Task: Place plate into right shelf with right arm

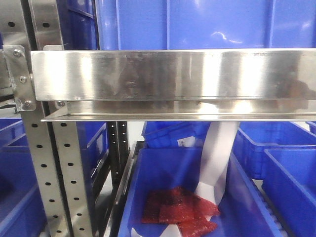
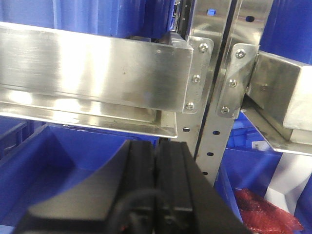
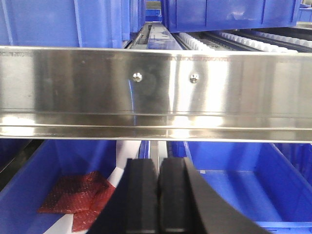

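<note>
Stainless steel dominates: the right shelf's wide shiny front rail spans the front-facing view, bolted at its left end to perforated steel uprights. Beneath the rail's lower edge, an open gap leads to a large blue plastic bin holding crinkled red packets and a white paper strip. The left gripper and right gripper each show black fingers pressed together, holding nothing, just below the rail. The round white plate appears in no view.
</note>
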